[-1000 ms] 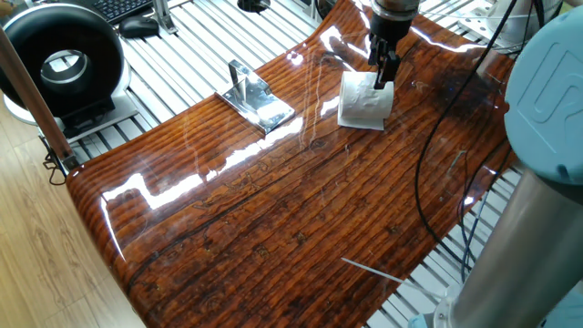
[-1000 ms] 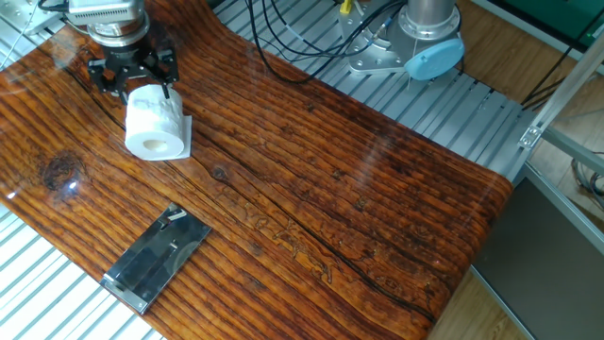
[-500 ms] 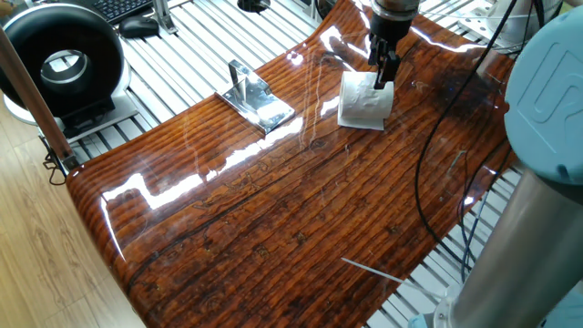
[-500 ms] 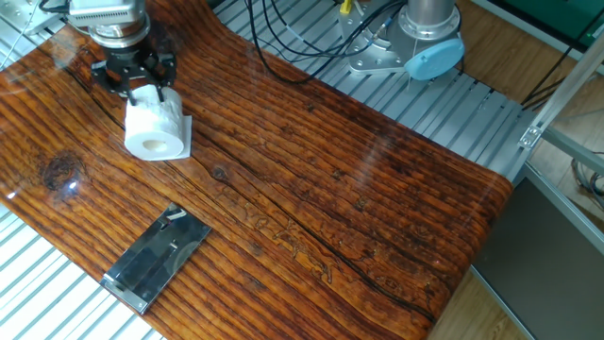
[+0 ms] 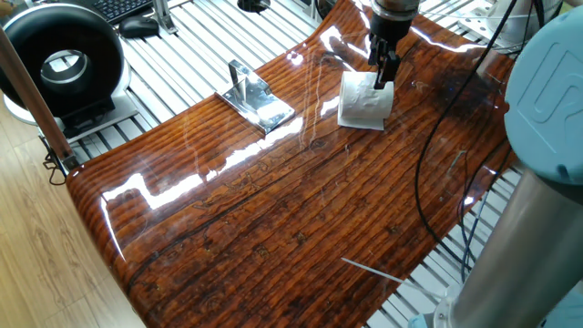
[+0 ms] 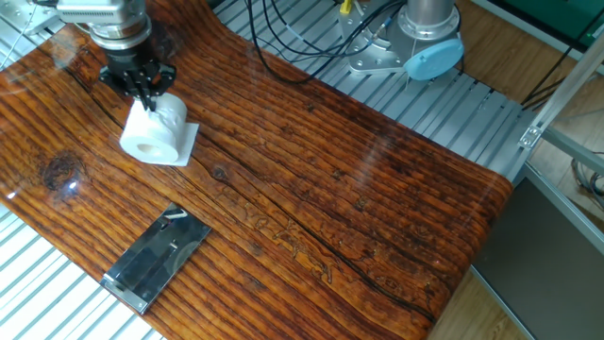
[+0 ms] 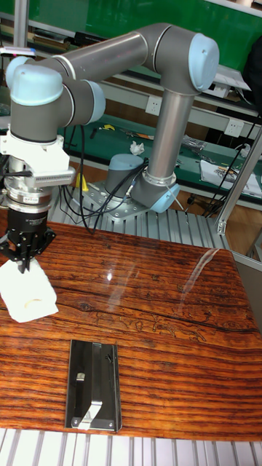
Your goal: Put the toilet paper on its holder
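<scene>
The toilet paper is a white roll lying at the far left of the wooden table, its hollow core facing the camera and a loose sheet spread under it. My gripper comes straight down from above, shut on the roll's upper rim. The tall fixed view shows the gripper pinching the top of the toilet paper, which sits tilted. From the opposite side the gripper hides part of the toilet paper. The holder, a shiny chrome plate with a short bent bar, stands apart nearer the table's edge.
A large black ring-shaped device stands off the table on the slatted metal bench. The arm's base and its cables sit behind the table. The wooden table stretches to the right of the roll.
The fingers, spread around the roll a second ago, have closed on its upper rim. The roll has shifted slightly left and tilted.
</scene>
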Tool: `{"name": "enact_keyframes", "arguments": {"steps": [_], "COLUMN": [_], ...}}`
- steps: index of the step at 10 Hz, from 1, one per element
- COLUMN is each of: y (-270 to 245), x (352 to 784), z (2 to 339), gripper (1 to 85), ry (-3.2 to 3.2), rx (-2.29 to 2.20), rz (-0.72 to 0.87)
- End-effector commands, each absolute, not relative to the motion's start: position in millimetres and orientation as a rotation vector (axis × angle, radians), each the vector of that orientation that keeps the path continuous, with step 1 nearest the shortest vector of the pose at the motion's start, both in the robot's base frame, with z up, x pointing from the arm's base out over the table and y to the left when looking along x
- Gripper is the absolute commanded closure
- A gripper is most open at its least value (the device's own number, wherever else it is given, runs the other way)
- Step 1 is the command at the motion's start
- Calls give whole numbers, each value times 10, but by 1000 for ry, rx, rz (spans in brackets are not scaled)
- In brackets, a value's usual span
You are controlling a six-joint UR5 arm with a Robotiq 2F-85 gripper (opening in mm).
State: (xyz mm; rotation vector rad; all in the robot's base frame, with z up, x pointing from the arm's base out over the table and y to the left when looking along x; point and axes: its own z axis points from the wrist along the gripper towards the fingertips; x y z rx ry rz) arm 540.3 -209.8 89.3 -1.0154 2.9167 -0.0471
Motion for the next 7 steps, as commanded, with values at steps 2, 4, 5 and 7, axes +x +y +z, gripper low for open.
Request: {"name": "enact_keyframes", "arguments": {"steps": [2, 4, 5, 7], "y": [-2208, -2203, -2194, -2233], "x": [5478, 5577, 5601, 5594], "z": [914, 925, 927, 928], "gripper": [847, 847, 847, 847], "ry": [2937, 2908, 2905, 2923], "rx": [-887, -846, -821, -772], "rz": [-113, -124, -122, -140]}}
